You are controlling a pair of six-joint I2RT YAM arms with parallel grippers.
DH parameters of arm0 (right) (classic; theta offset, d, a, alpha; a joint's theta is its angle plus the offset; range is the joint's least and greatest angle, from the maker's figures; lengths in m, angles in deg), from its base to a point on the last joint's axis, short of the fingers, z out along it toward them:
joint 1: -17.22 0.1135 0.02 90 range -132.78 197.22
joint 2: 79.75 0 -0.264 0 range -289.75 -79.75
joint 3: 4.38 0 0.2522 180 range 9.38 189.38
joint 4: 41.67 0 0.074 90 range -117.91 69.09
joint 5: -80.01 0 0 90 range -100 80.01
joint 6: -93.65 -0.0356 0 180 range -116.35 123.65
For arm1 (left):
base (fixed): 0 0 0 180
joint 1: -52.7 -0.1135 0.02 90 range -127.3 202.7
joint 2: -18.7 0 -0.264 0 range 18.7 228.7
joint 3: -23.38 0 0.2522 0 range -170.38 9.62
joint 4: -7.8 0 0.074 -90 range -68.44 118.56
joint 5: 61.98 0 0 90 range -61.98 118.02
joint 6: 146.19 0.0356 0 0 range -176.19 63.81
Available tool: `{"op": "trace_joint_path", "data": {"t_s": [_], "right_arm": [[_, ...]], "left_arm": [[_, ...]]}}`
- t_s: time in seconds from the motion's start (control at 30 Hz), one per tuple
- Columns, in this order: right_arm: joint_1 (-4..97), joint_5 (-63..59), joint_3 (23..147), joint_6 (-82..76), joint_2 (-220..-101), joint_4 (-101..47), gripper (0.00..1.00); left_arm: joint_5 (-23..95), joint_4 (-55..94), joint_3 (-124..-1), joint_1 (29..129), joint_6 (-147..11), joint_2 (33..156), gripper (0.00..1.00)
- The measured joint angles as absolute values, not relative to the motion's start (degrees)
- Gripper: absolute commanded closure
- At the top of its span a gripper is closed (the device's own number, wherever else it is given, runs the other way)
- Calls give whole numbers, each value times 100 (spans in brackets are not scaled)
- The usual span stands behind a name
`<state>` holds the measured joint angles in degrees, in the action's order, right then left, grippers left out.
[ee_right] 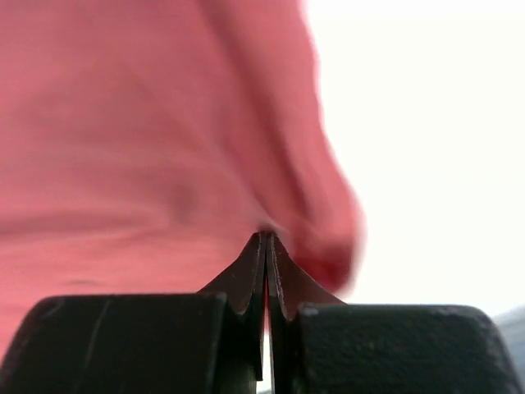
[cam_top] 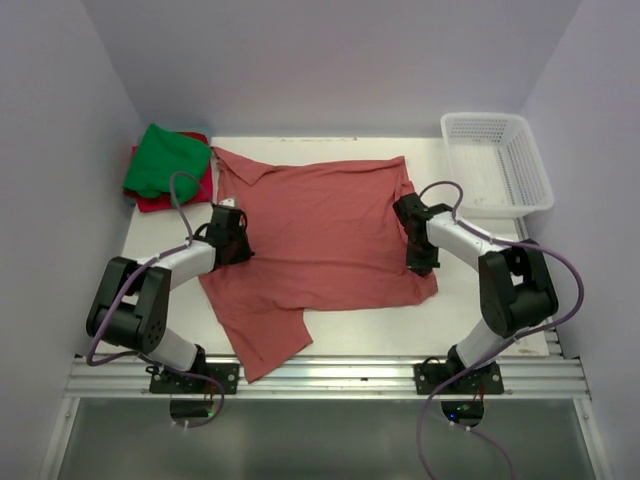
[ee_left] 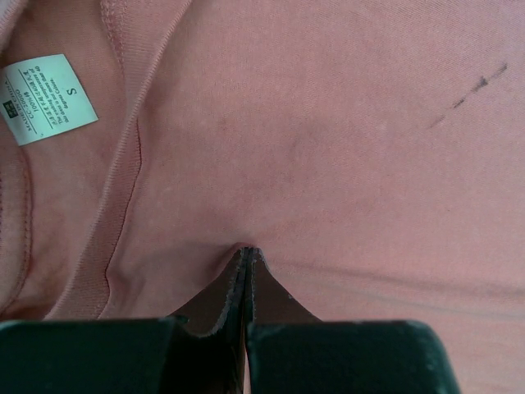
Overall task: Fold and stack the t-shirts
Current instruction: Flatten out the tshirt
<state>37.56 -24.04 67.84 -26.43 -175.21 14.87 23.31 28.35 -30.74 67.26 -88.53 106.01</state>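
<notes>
Squaring the garment for its first fold seems to be the step in hand. On the white worktop (cam_top: 370,330) the large brick-red tee (cam_top: 320,225) lies spread in the middle, its near-left part skewed toward the front edge. A clean fold probably calls for even, low tension from both sides so that this skewed part straightens rather than bunches. The mesh basket (cam_top: 484,118) stands at the far right, apart from the cloth. At the far left corner the green tee (cam_top: 165,158) rests folded on the red-pink tee (cam_top: 165,203). The left hand (ee_left: 247,254) has its fingers together, tips touching the cloth just beside the ribbed collar (ee_left: 115,213). The right hand (ee_right: 267,236), fingers likewise together, sits at the shirt's right edge in a blurred view. Both nip fabric. The cloth looks thin, soft and faded, with a white size label (ee_left: 45,98) inside the neck and a short dark streak (ee_left: 467,97).
</notes>
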Motion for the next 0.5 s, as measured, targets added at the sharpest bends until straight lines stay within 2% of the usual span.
{"op": "trace_joint_path", "data": {"t_s": [0.23, 0.37, 0.5], "right_arm": [[3706, -4080, 7018, -2720, -17482, 2713, 100], [3703, -4349, 7129, -2774, -17950, 2925, 100], [3736, -4343, 7123, -2788, -17493, 2914, 100]], "left_arm": [[2377, 2831, -3072, 6685, -8853, 10601, 100], [2397, 2793, -3035, 6667, -8853, 10587, 100], [2395, 2785, -2975, 6663, -8853, 10522, 100]]}}
